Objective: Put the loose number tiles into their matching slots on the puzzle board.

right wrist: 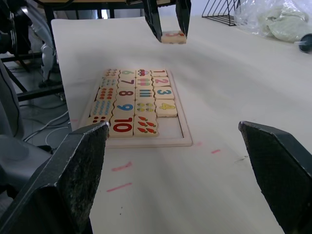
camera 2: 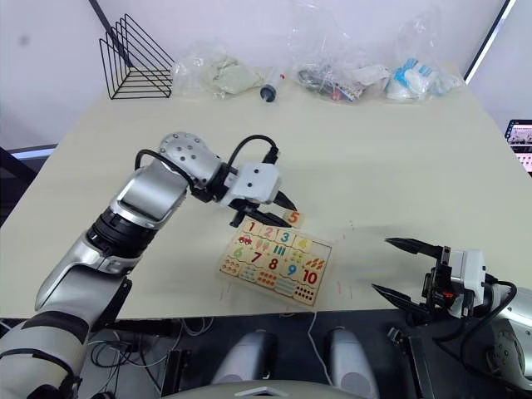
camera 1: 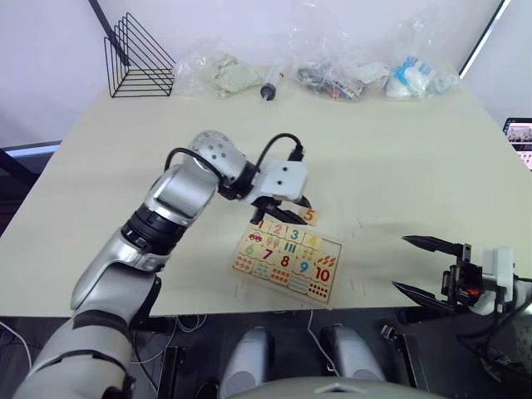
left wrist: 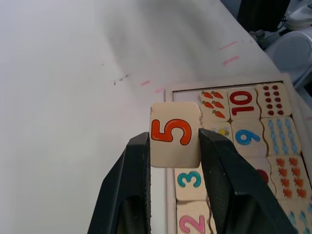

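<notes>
The right claw (camera 1: 424, 266) sits closest to the camera, hanging just off the table's near edge to the right of the puzzle board (camera 1: 288, 260), fingers spread wide with nothing between them. From its wrist view the board lies flat ahead, well apart from it.

Biggest thing around is the table (camera 1: 399, 150), a pale top with a few faint pink marks near the board. The board itself lies near the table's front edge, turned a bit askew. Tiles 1, 2, 3 and 4 are seated in its upper row, with 6 to 10 and the counting pictures below them. The last slot (right wrist: 171, 126), right after the 4, is bare wood.

The left claw (left wrist: 173, 146) hovers by the board's far edge, clamped on the 5 tile (left wrist: 175, 134), one black finger pressed against each side edge and the orange digit facing the wrist camera. The tile looks lifted clear of the board, not yet above the row's end, though I can't say for sure how high from these angles.

Along the table's far edge, well away from the board: a black wire rack (camera 1: 137, 58) at the left, then a few clear plastic bags (camera 1: 220, 73) of stuff, and a syringe-looking thing (camera 1: 271, 86) between them.
</notes>
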Available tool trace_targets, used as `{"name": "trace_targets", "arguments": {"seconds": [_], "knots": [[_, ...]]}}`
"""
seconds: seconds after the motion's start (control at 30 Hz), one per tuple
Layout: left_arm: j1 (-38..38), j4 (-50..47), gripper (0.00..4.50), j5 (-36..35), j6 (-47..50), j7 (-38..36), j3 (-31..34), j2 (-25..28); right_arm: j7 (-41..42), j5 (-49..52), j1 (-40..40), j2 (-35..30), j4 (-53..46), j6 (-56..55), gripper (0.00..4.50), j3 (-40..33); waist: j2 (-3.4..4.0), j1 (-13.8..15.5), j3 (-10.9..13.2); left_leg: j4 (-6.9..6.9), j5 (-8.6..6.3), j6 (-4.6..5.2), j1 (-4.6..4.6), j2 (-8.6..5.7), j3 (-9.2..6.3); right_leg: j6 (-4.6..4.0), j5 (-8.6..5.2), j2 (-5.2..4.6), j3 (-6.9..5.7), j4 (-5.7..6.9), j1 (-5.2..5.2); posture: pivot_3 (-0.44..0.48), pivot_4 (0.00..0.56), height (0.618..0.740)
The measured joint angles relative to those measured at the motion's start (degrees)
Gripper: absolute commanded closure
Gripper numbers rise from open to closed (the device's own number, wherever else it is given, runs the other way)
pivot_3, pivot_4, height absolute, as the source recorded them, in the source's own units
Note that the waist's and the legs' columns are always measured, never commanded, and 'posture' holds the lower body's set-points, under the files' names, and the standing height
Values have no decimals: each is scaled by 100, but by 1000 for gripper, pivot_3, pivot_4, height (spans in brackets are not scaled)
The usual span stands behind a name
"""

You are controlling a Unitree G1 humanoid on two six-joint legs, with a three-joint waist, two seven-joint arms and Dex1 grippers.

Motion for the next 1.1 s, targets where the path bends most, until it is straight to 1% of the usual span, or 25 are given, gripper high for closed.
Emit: {"name": "trace_targets", "arguments": {"seconds": [0.2,0.43,0.5,0.53,0.6,0.77,0.97,1.1], "knots": [[-283,-320,3551,423,929,112,-568,-300,7,0,-81,-4,39,-11,0,0,0,-1,0,0,0,0,0,0,0,0,0,0,1,0,0,0,150,740],[-296,-601,3551,700,1406,85,-1117,-438,5,-2,-99,-2,77,-63,0,1,0,0,0,0,0,0,1,0,2,0,0,0,3,0,0,0,150,740],[-307,-596,3551,802,1462,109,-1267,-512,3,-4,-102,-2,103,-64,0,1,0,2,0,0,0,0,1,0,2,0,0,0,3,0,0,0,150,740],[-313,-571,3551,921,1493,162,-1448,-622,-4,-7,-122,7,123,-67,0,2,0,6,0,0,0,0,0,-1,1,0,0,0,3,0,0,0,150,740],[-314,-549,3551,986,1492,200,-1541,-690,-5,-10,-124,11,124,-72,0,2,0,4,0,0,0,0,0,-1,2,0,0,0,3,0,0,0,150,740],[-460,-319,3551,1257,1489,358,-1650,-926,-26,-34,-121,37,125,-82,0,21,0,3,0,0,0,0,0,-1,2,0,0,0,3,0,0,0,150,740],[-525,-251,3551,1428,1587,312,-1793,-961,-30,-35,-99,36,124,-101,0,21,0,4,0,0,0,0,0,-1,2,0,0,0,4,0,0,0,150,740],[-558,-102,3551,1582,1512,351,-1886,-1127,-41,-35,-93,36,124,-110,0,21,0,7,0,0,0,0,0,-1,3,0,0,-1,4,0,0,0,150,740]]}}
